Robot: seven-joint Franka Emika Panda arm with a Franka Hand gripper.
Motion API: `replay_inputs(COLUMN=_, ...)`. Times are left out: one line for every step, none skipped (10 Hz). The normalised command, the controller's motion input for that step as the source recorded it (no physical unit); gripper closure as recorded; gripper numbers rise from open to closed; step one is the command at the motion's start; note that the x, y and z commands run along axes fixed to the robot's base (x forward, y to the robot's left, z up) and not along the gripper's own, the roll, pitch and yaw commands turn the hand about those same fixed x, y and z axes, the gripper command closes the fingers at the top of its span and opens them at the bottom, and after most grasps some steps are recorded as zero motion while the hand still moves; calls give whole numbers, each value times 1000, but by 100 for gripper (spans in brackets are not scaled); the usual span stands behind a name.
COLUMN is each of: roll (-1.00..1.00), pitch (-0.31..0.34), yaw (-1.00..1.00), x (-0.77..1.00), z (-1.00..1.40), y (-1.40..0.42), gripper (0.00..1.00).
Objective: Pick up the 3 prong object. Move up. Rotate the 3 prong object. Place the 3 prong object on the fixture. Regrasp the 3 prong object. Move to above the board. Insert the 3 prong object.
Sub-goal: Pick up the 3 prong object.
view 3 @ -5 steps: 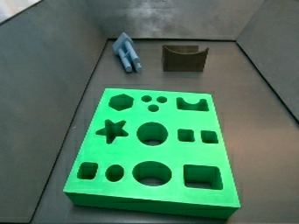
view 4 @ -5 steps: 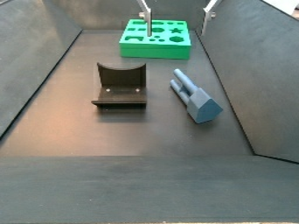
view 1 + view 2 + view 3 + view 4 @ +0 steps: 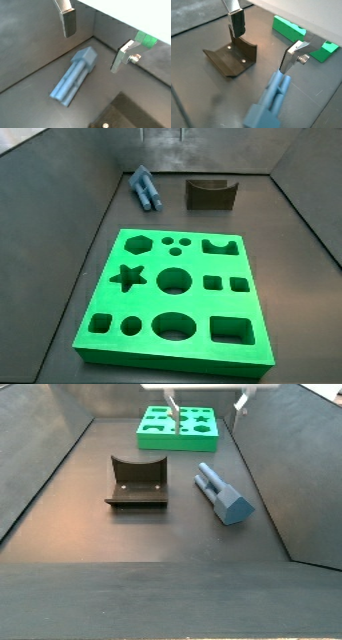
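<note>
The 3 prong object (image 3: 143, 190) is a blue-grey piece lying flat on the dark floor, also seen in a side view (image 3: 223, 494) and in both wrist views (image 3: 73, 77) (image 3: 270, 100). The fixture (image 3: 210, 193) is a dark notched block standing beside it (image 3: 136, 482) (image 3: 231, 57). The green board (image 3: 174, 293) lies further along the floor (image 3: 178, 424) (image 3: 298, 32). My gripper (image 3: 205, 396) hangs high above the two pieces, open and empty (image 3: 95, 42) (image 3: 264, 42). Nothing is between its fingers (image 3: 69, 22). It shows at the top of the side view over the board.
Sloping dark grey walls (image 3: 80, 208) enclose the floor on all sides (image 3: 267, 464). The 3 prong object lies close to one wall, its block end near a corner (image 3: 93, 37).
The gripper's fingertips have come down slightly at the top of the side view. The 3 prong object, fixture and board have not moved.
</note>
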Motion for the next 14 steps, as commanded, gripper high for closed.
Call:
replay_inputs(roll=26, pitch=-171, yaw=417, x=-354, z=-626, y=-351, gripper=0)
replay_inputs(roll=0, pitch=-134, yaw=480, x=-271, z=-577, y=-257, gripper=0)
replay_inputs(roll=0, pitch=-147, yaw=543, x=-243, z=-563, y=-249, gripper=0)
replay_inputs(roll=0, pitch=-166, yaw=614, x=-209, z=-546, y=-203, gripper=0)
replay_inputs(roll=-10, pitch=-180, yaw=720, x=-117, z=-451, y=-166, gripper=0)
replay_inputs(roll=-31, pitch=-203, yaw=671, x=-94, z=-406, y=-226, gripper=0)
replay_inputs(roll=-41, pitch=-224, yaw=606, x=-71, z=-380, y=-263, gripper=0)
replay_inputs(roll=-41, pitch=-243, yaw=509, x=-100, z=-374, y=-294, gripper=0)
replay_inputs(roll=-7, pitch=-214, yaw=351, x=-71, z=-337, y=-186, gripper=0)
replay_inputs(roll=0, pitch=-166, yaw=180, x=-57, z=-414, y=-80, gripper=0)
replay_inputs(roll=0, pitch=-189, yaw=163, x=-3, z=-620, y=-94, gripper=0)
replay_inputs(roll=14, pitch=-183, yaw=160, x=-31, z=-629, y=-49, gripper=0)
replay_inputs(roll=14, pitch=-170, yaw=129, x=-57, z=-580, y=-14, gripper=0)
replay_inputs(roll=31, pitch=-131, yaw=103, x=-89, z=-480, y=0, gripper=0)
